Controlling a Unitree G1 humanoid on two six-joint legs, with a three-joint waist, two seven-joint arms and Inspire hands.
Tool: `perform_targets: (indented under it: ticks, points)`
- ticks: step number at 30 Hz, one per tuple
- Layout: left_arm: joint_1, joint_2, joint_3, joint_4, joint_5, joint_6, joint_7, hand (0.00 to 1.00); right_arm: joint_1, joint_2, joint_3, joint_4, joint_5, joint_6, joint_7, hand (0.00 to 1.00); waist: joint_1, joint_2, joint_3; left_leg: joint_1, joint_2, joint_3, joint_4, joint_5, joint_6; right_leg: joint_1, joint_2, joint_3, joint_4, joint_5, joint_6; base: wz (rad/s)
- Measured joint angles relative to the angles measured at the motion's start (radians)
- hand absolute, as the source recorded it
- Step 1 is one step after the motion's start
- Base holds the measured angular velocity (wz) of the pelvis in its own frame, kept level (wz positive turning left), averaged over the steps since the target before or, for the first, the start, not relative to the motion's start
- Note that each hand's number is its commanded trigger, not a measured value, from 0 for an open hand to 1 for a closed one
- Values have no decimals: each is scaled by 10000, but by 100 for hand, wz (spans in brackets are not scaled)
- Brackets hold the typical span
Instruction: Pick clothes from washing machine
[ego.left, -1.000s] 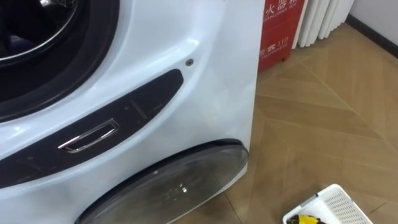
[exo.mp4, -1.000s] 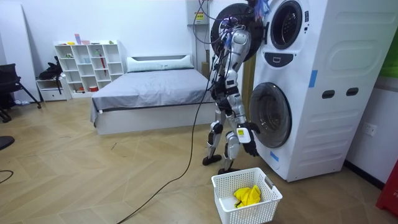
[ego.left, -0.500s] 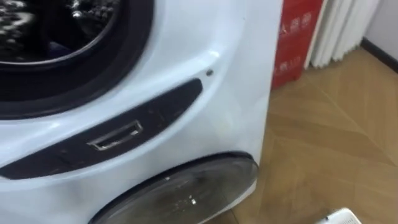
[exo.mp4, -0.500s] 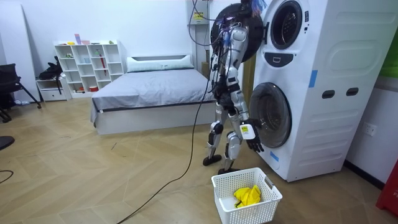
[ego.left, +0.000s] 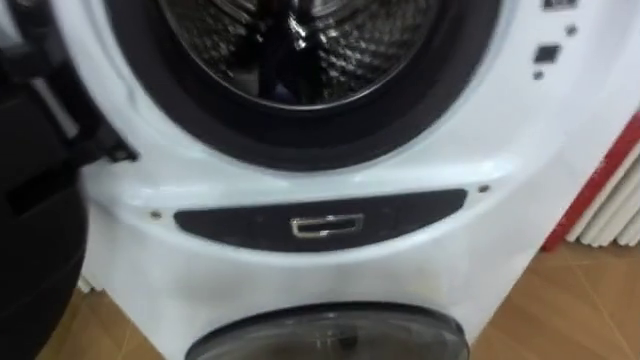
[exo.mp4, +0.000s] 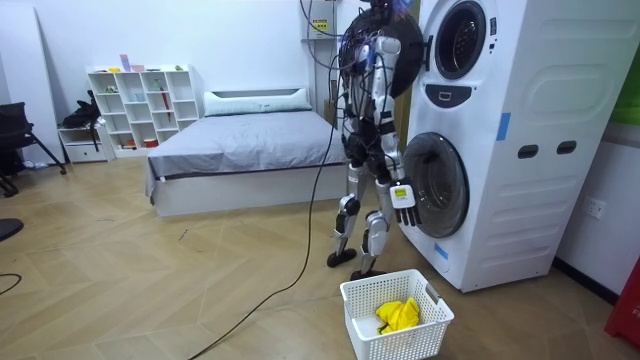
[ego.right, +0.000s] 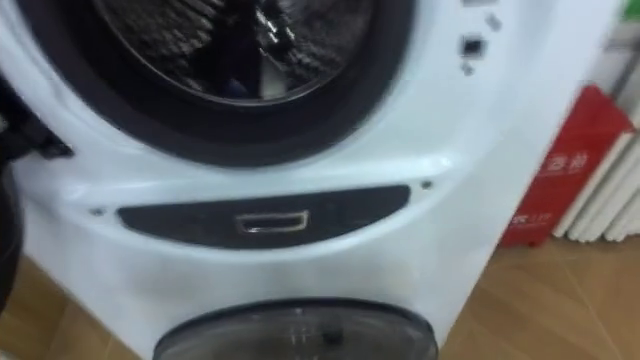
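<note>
I stand close in front of a white stacked washing machine. Its upper drum is open in front of me, with ribbed metal inside and something dark hanging in the middle; what it is I cannot tell. The dark round upper door is swung open at my left. The lower glass door is closed. In the room view my right hand hangs by my thigh with relaxed fingers and holds nothing. A white basket on the floor holds a yellow cloth.
A dark panel with a chrome handle runs between the two doors. A red cabinet and white ribbed panels stand right of the machine. Behind me are a bed and a white shelf.
My view has swung up and left from the lower panel and floor to the open upper drum. In the room view I have straightened up and my right hand has risen slightly.
</note>
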Motion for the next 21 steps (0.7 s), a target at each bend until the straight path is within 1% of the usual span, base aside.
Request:
perform_targets:
  ticks: [1, 2, 4, 5, 6, 7, 9, 11, 14, 15, 16, 17, 18, 19, 20, 21]
  points:
    - [-5, -21, 1, 1, 14, 29, 51, 0, 10, 9, 104, 2, -47, 27, 0, 0, 64, -2, -7, 5, 2, -6, -25, 0, 0, 22, 13, -3, -65, 16, 13, -4]
    - [-15, -83, 3, 0, 22, 85, 137, 0, 68, 60, 218, 23, -94, 52, -1, 0, 166, 10, -37, 62, 6, -23, -70, 0, 0, 103, 36, -26, -187, 59, 23, 0]
    - [-49, -161, 46, 1, 13, 132, 150, 0, 99, 155, 369, 110, -212, 124, -9, 0, 200, 40, -20, 101, 2, -33, -131, 0, 0, 210, 76, -55, -384, 118, 42, 0]
    - [-45, -181, 76, 1, 13, 156, 167, 0, 69, 236, 401, 140, -346, 158, -27, 0, 249, 33, 6, 142, 8, -27, -145, 0, 0, 268, 102, -42, -438, 130, 41, -9]
    - [-50, -233, 209, 13, 14, 180, 178, 0, 68, 270, 442, 209, -427, 155, -69, 0, 352, 34, 10, 190, 9, -11, -154, 0, 0, 296, 123, 46, -444, 133, 37, -13]
    - [-44, -267, 277, 15, 14, 180, 181, 0, 81, 269, 442, 294, -443, 152, -102, 0, 415, 33, 12, 226, 12, -7, -154, 0, 0, 318, 136, 82, -443, 133, 36, -17]
    - [-53, -315, 419, 107, 13, 181, 181, 0, 28, 265, 537, 387, -453, 165, -218, 0, 516, 50, 51, 321, 20, -13, -155, 0, 0, 469, 159, 96, -448, 127, 26, -8]
    - [-39, -325, 585, 173, 17, 199, 177, 0, 7, 272, 535, 382, -615, 207, -340, 0, 584, 17, 40, 351, 40, -11, -150, 0, 0, 585, 183, 44, -520, 115, 10, 7]
    - [113, -336, 932, 174, 1, 248, 169, 0, 20, 276, 526, 416, -793, 259, -503, 0, 671, -25, 78, 529, 83, -12, -147, -1, -1, 879, 223, -81, -621, 109, -1, 9]
    - [171, -334, 1075, 174, -31, 284, 167, 0, 22, 300, 538, 410, -783, 306, -538, 0, 704, -60, 53, 584, 131, -11, -93, -4, -6, 924, 268, -101, -617, 64, -29, 4]
    - [182, -335, 1156, 176, -76, 312, 167, 0, 14, 311, 545, 399, -790, 357, -546, 0, 736, -69, 58, 595, 182, -13, -47, -19, -30, 957, 291, -108, -619, 55, -36, 0]
    - [219, -332, 1289, 179, -85, 325, 141, 0, 17, 313, 560, 395, -792, 410, -538, 0, 833, -70, 65, 613, 203, -16, 96, -117, -174, 1021, 299, -109, -617, 40, -61, -8]
    - [284, -316, 1456, 159, -65, 323, 116, 0, 50, 317, 542, 380, -942, 470, -503, 0, 943, -48, 80, 603, 274, -16, 321, -213, -308, 1033, 329, -96, -583, -17, -128, -9]
    - [347, -312, 1544, 123, -58, 319, 114, 0, 73, 317, 540, 353, -1109, 469, -476, 0, 953, -76, 64, 572, 358, -20, 481, -256, -355, 1041, 346, -92, -539, -46, -153, -9]
    - [419, -279, 1633, 63, -47, 283, 105, 0, 64, 317, 541, 322, -1391, 462, -443, 0, 970, -112, 60, 373, 435, -22, 1025, -388, -398, 1003, 390, -120, -357, -128, -224, -6]
    - [398, -240, 1755, 13, -49, 236, 111, 0, 38, 315, 565, 322, -1541, 461, -431, 0, 1011, -117, 52, 80, 593, -45, 1711, -505, -450, 923, 471, -157, -176, -177, -303, -9]
